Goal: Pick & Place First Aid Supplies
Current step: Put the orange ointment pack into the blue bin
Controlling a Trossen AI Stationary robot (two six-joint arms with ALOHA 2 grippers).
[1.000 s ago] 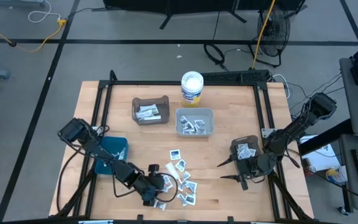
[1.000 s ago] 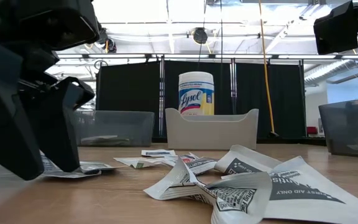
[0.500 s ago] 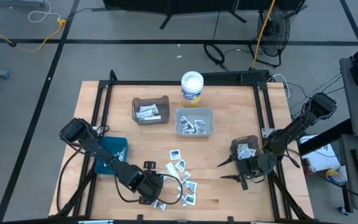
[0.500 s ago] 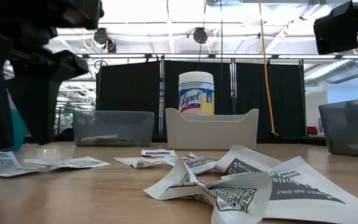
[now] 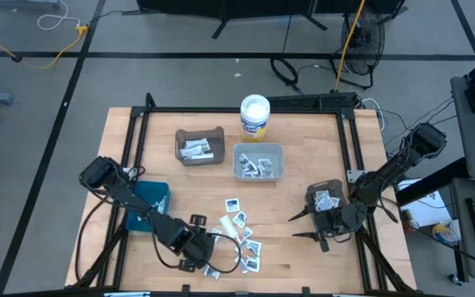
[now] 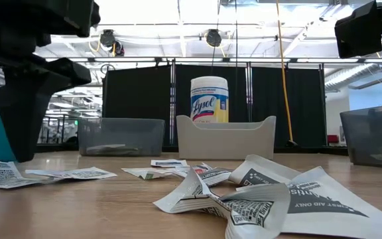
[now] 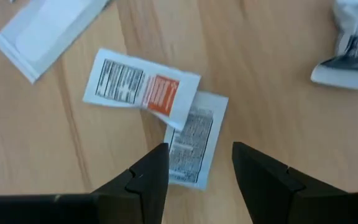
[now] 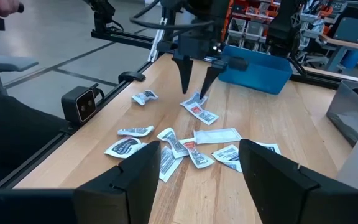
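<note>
Left gripper (image 7: pixel 196 163) poised over a packet, pick not yet made.

The left gripper hovered with jaws apart above a grey-printed packet (image 7: pixel 191 140) partly overlapped by a red-labelled packet (image 7: pixel 143 86), at the left edge of the scattered first aid supplies (image 5: pixel 239 231) on the wooden table (image 5: pixel 303 256). The pick step seemed in hand; next it would likely need to descend, straddle one packet, and close. The right gripper (image 8: pixel 194 168) waited open at the table's right side near a dark bin (image 5: pixel 324 198).
</note>
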